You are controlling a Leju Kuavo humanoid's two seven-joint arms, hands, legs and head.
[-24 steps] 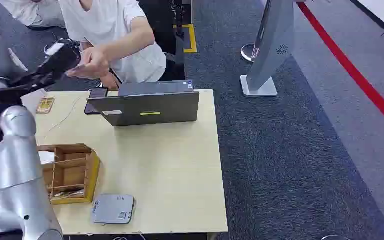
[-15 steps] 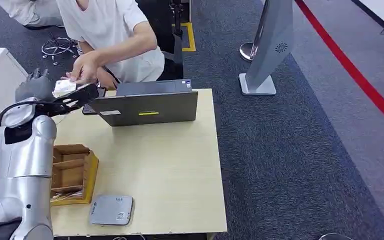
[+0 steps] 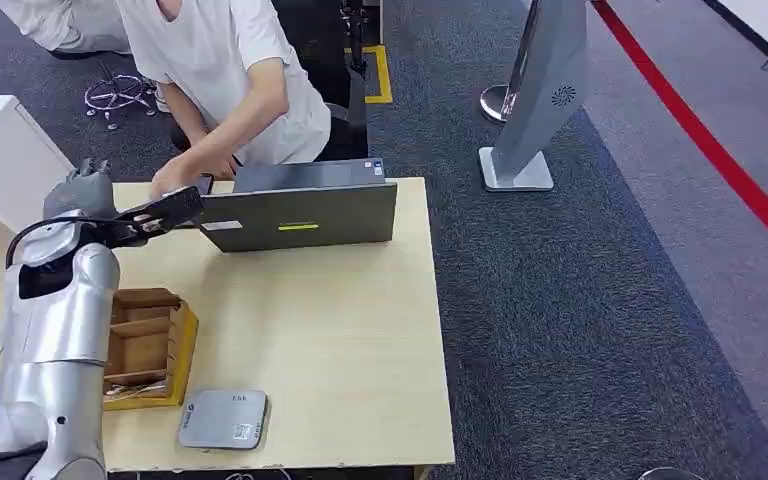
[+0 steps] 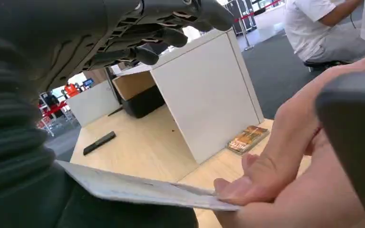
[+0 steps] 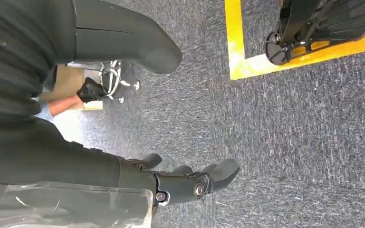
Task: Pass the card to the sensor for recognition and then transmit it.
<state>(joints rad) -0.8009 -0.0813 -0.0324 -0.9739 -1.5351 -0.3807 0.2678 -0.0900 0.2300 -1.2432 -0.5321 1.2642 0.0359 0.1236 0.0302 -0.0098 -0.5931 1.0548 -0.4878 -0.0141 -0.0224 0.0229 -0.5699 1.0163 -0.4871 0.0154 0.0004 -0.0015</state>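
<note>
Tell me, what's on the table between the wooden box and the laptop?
Nothing. The head view shows bare table between the wooden box and the laptop.

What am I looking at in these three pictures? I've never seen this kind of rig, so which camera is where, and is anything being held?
This is a two-armed humanoid robot. The head view looks down from its body at a wooden table. On it lie a grey laptop, a wooden divided box and a flat grey sensor pad. A person in a white shirt sits across the table.

The other two pictures come from cameras at the wrists. In the left wrist view, the left hand has a white card beside it, and the person's hand is pinching the card's far end. The robot is not gripping it. In the right wrist view, the right hand hangs over grey carpet, holding nothing.
</note>
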